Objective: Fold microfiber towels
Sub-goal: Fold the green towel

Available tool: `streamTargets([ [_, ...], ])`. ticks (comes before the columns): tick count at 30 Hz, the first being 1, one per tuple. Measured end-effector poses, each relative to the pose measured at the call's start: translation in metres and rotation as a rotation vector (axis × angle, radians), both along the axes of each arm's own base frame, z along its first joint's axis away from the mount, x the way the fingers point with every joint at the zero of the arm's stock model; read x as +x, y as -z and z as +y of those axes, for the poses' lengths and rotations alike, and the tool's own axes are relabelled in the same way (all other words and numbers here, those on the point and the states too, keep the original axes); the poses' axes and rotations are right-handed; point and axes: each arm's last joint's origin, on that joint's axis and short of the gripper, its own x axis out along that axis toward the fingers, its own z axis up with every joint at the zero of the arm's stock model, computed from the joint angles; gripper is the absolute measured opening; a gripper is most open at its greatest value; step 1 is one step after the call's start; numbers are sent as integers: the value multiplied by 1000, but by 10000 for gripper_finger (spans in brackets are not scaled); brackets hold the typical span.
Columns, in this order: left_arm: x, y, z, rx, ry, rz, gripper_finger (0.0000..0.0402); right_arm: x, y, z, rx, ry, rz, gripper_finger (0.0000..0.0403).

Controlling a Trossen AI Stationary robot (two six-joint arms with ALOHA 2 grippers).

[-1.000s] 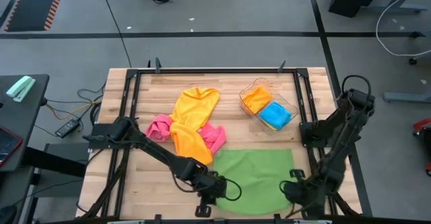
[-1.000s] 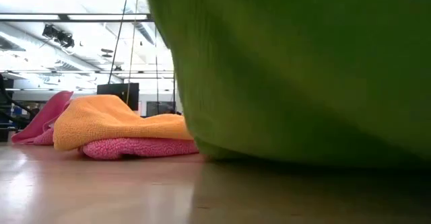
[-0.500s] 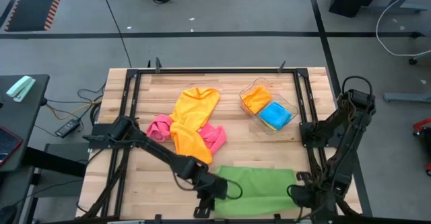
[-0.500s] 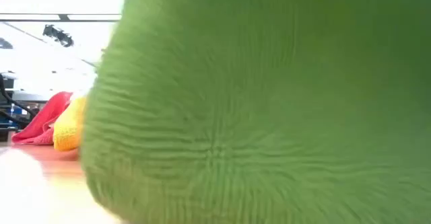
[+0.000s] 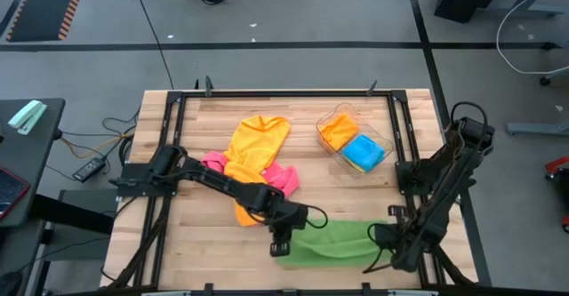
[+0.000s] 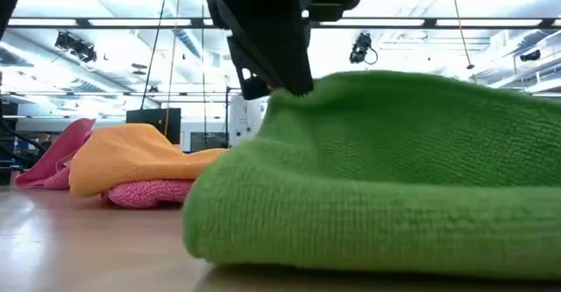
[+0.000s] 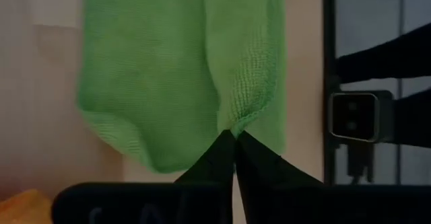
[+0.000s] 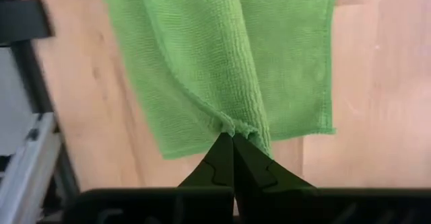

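A green microfiber towel (image 5: 333,241) lies folded over as a narrow strip near the table's front edge; it also fills the lower right of the low view (image 6: 394,178). My left gripper (image 5: 286,236) is shut on its left end, and my right gripper (image 5: 384,238) is shut on its right end. An orange towel (image 5: 253,154) lies draped over a pink towel (image 5: 284,180) at the middle left. My left gripper pinches the upper layer's corner (image 7: 234,125) at the towel's left end between its two fingertips, slanting down from above. That corner is drawn up into a small peak (image 6: 302,90); the layers below rest on the table. My right gripper pinches the upper layer's hemmed edge (image 8: 236,126) at the towel's right end between its two fingertips, pointing down. The edge is bunched at the tips, and the towel spreads flat on the table beyond them.
A clear plastic tray (image 5: 388,143) at the far right holds a folded orange cloth and a folded blue cloth. Black frame rails (image 5: 402,136) run along the table's sides. Bare wood shows left of the green towel and along the far edge.
Both grippers have moved from the table's near edge toward its far edge, staying shut on the green towel. The towel, spread out a second ago and hanging before the low camera, now lies folded over into a narrow strip.
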Motion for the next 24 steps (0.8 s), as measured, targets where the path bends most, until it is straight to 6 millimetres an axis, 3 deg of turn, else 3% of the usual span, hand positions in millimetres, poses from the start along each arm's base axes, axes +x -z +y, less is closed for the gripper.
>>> streamTargets([
  [13,3,10,8,154,-90,-5,15,0,7,-7,-25,113,29,6],
  [17,4,14,10,186,-105,-2,27,1,6,-7,-18,139,34,7],
  [24,4,29,10,207,-102,47,12,-2,-4,-12,-17,180,46,7],
])
